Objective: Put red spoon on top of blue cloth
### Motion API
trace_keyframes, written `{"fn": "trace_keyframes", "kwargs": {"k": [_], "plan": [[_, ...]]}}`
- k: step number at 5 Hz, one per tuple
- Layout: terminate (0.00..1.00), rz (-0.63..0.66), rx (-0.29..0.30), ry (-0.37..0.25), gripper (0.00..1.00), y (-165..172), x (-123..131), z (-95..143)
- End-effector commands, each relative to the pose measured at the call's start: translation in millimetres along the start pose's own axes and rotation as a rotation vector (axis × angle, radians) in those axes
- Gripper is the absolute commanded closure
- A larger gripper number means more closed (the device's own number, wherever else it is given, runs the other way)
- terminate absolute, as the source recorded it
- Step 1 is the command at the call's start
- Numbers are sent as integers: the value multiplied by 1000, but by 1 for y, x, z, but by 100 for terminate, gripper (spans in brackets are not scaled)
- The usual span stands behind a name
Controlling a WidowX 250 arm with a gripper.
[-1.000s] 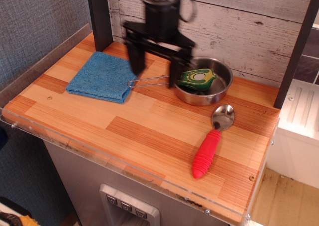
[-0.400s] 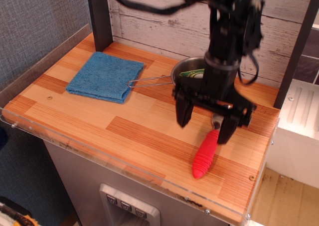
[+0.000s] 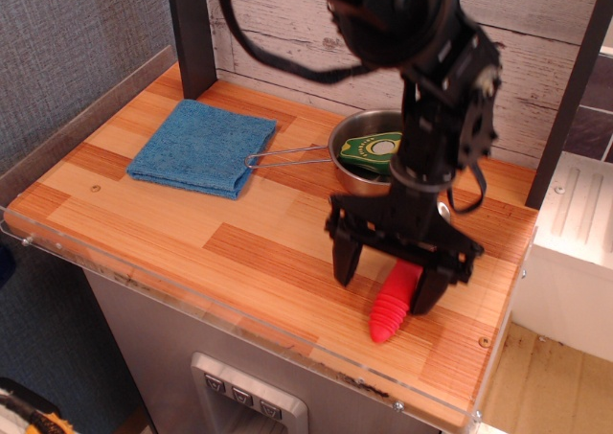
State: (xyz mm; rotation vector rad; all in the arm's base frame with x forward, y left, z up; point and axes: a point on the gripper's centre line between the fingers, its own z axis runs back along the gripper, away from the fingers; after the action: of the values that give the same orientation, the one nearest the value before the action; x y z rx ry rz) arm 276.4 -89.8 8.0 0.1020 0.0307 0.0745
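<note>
Gripper (image 3: pixel 387 283) hangs over the spoon (image 3: pixel 391 311) near the tabletop's (image 3: pixel 192 242) front-right corner, fingers (image 3: pixel 344 260) spread wide, holding nothing; red handle shows between them, nearer the right 1; long axis runs front edge to back, tilted right; cloth (image 3: pixel 200 147) lies well apart, back-left. Spoon bowl hidden behind the arm; finger height above the handle unclear.

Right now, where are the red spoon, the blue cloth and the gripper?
red spoon (image 3: pixel 392 309), camera view, on its ribbed handle.
blue cloth (image 3: pixel 201 147), camera view, on its middle.
gripper (image 3: pixel 385 279), camera view, midway between its fingertips.
</note>
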Motion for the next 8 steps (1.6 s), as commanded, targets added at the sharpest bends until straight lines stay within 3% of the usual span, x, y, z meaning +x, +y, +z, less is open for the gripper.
{"fn": "trace_keyframes", "kwargs": {"k": [1,3,4,5,7,8], "plan": [[0,-31,-26,-97,100,-4,1,6],[0,-146,-45,-177,100,14,23,43],[0,-216,-48,-258,100,46,30,86],[0,-143,10,-239,100,96,30,100],[0,-53,46,-120,100,184,32,59],[0,-28,60,-91,100,198,41,37]]}}
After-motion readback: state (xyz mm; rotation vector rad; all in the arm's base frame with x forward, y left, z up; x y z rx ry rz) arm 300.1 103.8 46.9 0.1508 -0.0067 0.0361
